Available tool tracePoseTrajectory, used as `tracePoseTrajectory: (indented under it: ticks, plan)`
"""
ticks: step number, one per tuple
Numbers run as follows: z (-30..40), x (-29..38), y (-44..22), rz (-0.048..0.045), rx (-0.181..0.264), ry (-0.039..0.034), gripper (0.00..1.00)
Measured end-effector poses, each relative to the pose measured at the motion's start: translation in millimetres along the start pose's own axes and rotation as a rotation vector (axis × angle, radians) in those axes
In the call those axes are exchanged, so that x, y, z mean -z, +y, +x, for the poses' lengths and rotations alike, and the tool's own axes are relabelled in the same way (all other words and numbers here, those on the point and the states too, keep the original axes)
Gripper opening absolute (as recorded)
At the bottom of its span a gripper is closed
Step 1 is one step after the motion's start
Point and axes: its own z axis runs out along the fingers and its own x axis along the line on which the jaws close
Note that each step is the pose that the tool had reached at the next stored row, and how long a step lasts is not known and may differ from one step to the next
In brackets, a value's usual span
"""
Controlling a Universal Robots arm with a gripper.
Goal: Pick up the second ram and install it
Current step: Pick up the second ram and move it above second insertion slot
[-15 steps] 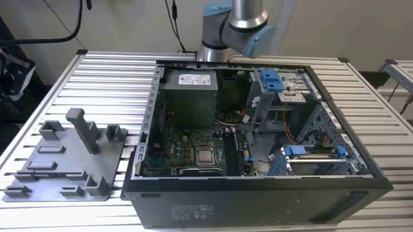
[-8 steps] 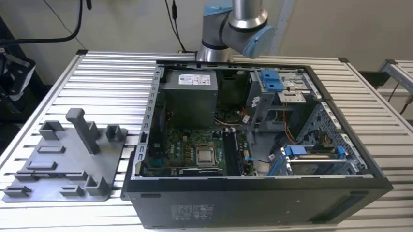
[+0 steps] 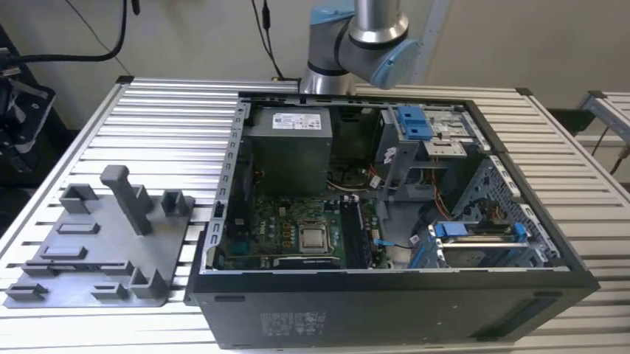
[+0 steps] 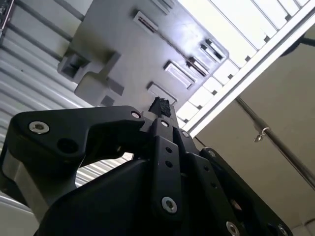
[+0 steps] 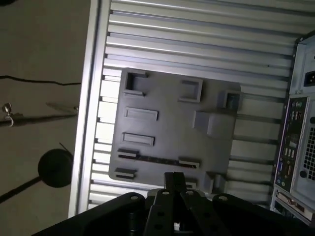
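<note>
In the first wrist view my gripper (image 5: 174, 177) hangs high over the grey fixture plate (image 5: 167, 123) on the slatted table, its fingers drawn together with nothing between them. A thin dark strip (image 5: 157, 159) lies along the plate between two small brackets; it looks like the second ram seen edge-on. The second wrist view shows the gripper (image 4: 160, 105) from behind, with the same plate (image 4: 142, 54) beyond its tip. In the exterior view the open computer case (image 3: 394, 284) lies on the table with its motherboard (image 3: 295, 225) exposed, and the fixture plate (image 3: 99, 258) sits at that view's left.
A tall grey post (image 3: 128, 198) and several low brackets stand up from the fixture plate. Inside the case are a power supply (image 3: 288, 147), blue drive-cage clips (image 3: 414, 122) and loose cables. The arm's base (image 3: 350, 44) stands behind the case. The table's edge (image 5: 83, 147) runs beside the plate.
</note>
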Motion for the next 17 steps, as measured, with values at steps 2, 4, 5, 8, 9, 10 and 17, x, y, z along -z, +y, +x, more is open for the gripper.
tracePoseTrajectory:
  ticks: [2,4,5,8,9,10,17]
  plan:
    - [0.0,-0.1,0.0,-0.0001,0.028,0.0002,0.11]
    - [0.0,0.0,0.0,-0.0002,0.056,0.0006,0.11]
    - [0.1,0.0,0.0,-0.0003,0.07,0.0008,0.11]
    - [0.2,-0.1,0.0,-0.0005,0.111,0.0011,0.11]
    - [0.2,-0.1,0.0,-0.0005,0.125,0.0012,0.11]
    - [0.3,-0.1,0.0,-0.0006,0.14,0.0014,0.11]
    - [0.5,0.0,0.1,-0.0008,0.242,0.0029,0.11]
